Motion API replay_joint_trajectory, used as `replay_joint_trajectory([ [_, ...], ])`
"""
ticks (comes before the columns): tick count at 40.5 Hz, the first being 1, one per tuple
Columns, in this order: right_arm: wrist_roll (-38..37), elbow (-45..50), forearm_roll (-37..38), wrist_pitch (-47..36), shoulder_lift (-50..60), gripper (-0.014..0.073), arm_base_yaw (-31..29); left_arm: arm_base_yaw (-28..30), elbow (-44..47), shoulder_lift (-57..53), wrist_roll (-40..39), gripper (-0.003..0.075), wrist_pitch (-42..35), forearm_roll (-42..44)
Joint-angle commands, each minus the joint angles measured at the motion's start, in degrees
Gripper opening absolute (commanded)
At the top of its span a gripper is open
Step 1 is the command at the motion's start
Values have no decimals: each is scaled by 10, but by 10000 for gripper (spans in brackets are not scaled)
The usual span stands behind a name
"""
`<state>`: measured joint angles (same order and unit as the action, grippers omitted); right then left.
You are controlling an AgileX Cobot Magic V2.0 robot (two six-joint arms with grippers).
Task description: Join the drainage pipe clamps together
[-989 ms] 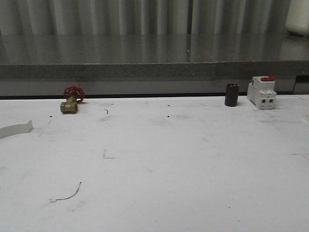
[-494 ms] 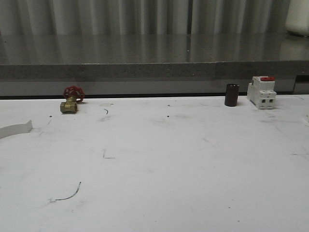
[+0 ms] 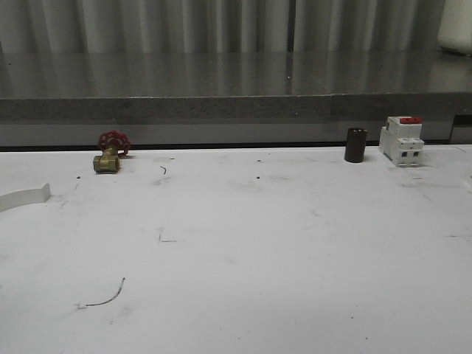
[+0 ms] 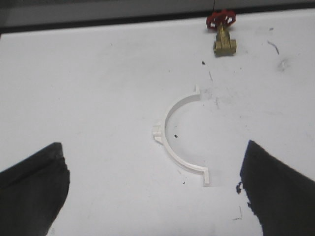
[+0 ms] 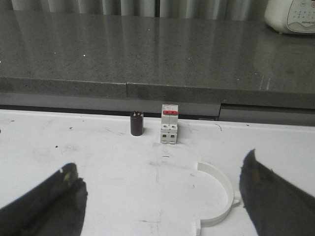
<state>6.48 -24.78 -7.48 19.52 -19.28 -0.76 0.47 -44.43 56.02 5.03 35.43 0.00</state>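
Note:
One drainage pipe clamp [image 4: 184,164], a white half-ring with small end tabs, lies flat on the white table in the left wrist view. My left gripper [image 4: 155,196] hovers open above it, its dark fingers [image 4: 29,191] spread wide with nothing between them. The other clamp [image 5: 230,195] lies flat in the right wrist view, close to the right finger of my right gripper [image 5: 160,204]. That gripper is open and holds nothing. In the front view, one end of a clamp [image 3: 26,198] shows at the table's far left edge.
A brass valve with a red handwheel [image 3: 110,151] sits at the back left. A dark cylinder [image 3: 355,144] and a white-and-red breaker block [image 3: 402,140] stand at the back right. A grey stone ledge [image 3: 236,107] runs behind the table [image 3: 243,251].

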Motion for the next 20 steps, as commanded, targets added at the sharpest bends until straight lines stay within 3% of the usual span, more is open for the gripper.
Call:
replay_joint_trajectory([
  [1,-1,-21,2,-46,-8,645,0,0,-65,60,0,671,1,-5],
  [12,-1,-21,2,-46,-8,645,0,0,-179,249,0,671,73,0],
  [20,-1,-21,2,-46,-8,645,0,0,-219,342,14,671,77,0],
])
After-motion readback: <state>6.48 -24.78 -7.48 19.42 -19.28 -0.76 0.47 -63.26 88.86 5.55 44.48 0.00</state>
